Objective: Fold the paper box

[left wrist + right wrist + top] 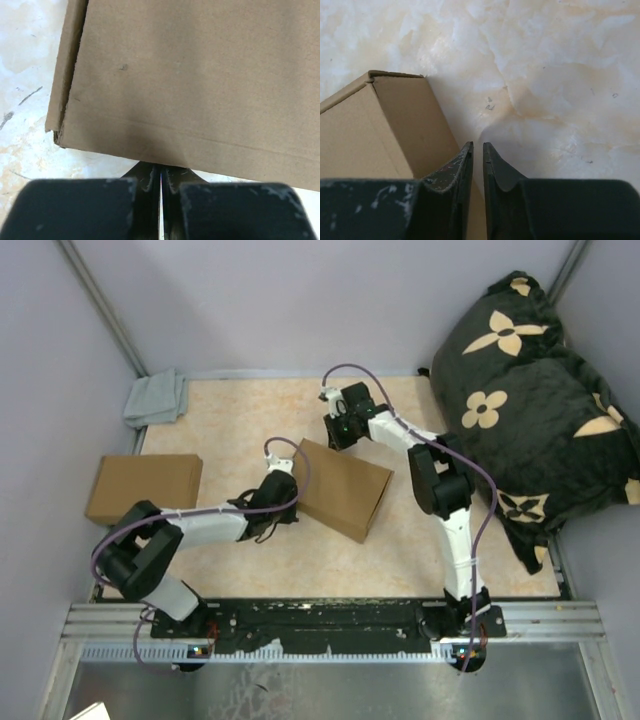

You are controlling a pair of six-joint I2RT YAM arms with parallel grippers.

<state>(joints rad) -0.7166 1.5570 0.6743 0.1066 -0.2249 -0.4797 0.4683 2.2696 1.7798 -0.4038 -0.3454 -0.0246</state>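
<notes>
Beige marbled table [230, 410], grey walls on three sides. Paper box [340, 488] lies closed at mid-table, turned askew. My left gripper [161, 172] is at the box's left edge, fingers pressed together, tips touching the cardboard rim. My right gripper [477, 152] is just beside the box's far corner, fingers nearly together with only a slit between, over bare table. Left of the box: second flat cardboard box [143, 488]. Far left of the box: grey cloth [157, 398]. Right of the box: black flowered cushion [530, 390].
</notes>
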